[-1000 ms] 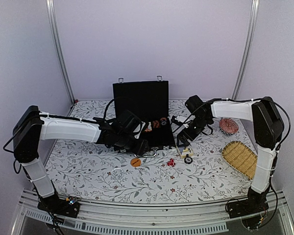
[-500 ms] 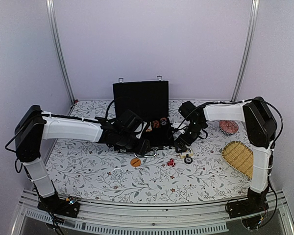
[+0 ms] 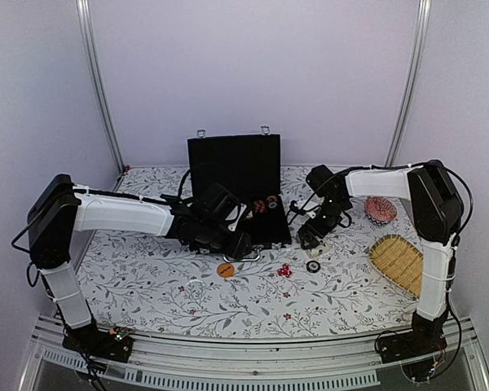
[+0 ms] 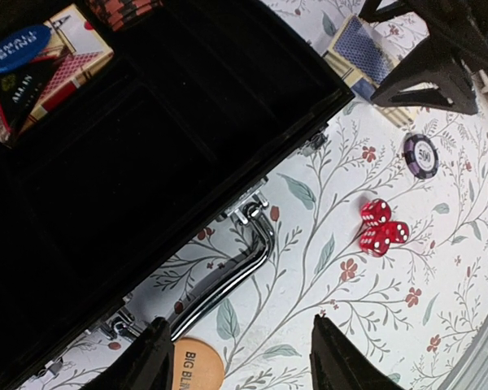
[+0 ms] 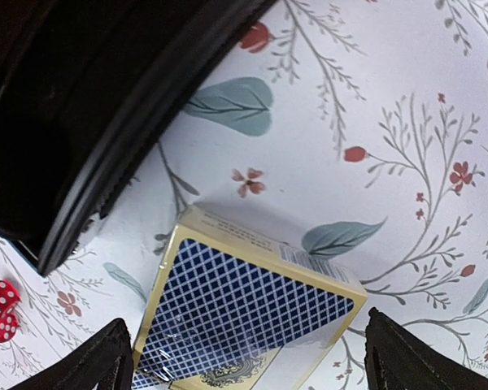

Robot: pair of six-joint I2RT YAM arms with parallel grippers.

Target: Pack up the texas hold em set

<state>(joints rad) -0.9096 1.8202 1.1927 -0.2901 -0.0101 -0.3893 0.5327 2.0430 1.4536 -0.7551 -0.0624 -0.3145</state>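
Right wrist has nudged rightward off the case (image 4: 146, 162) corner since half a sec ago; left arm barely shifted. Nearest me on the floral cloth (image 3: 187, 293): flat round orange disc (image 3: 226, 269) w/ printed lettering, then small clear-red dice (image 3: 284, 270) w/ white pips, and a purple chip (image 3: 312, 266) w/ a striped rim. My left gripper (image 4: 244, 366) hangs spread over the curved chrome handle (image 4: 228, 268), pinching nothing. My right gripper (image 5: 248, 361) is spread wide either side of the card box (image 5: 244, 325), not closed on it. The box is glossy, blue cross-hatch w/ a cream border, and lies just beside the case. Case is black, rectangular, matte inside, lid upright. Far right: woven yellow basket (image 3: 399, 262) and red patterned round dish (image 3: 380, 209).
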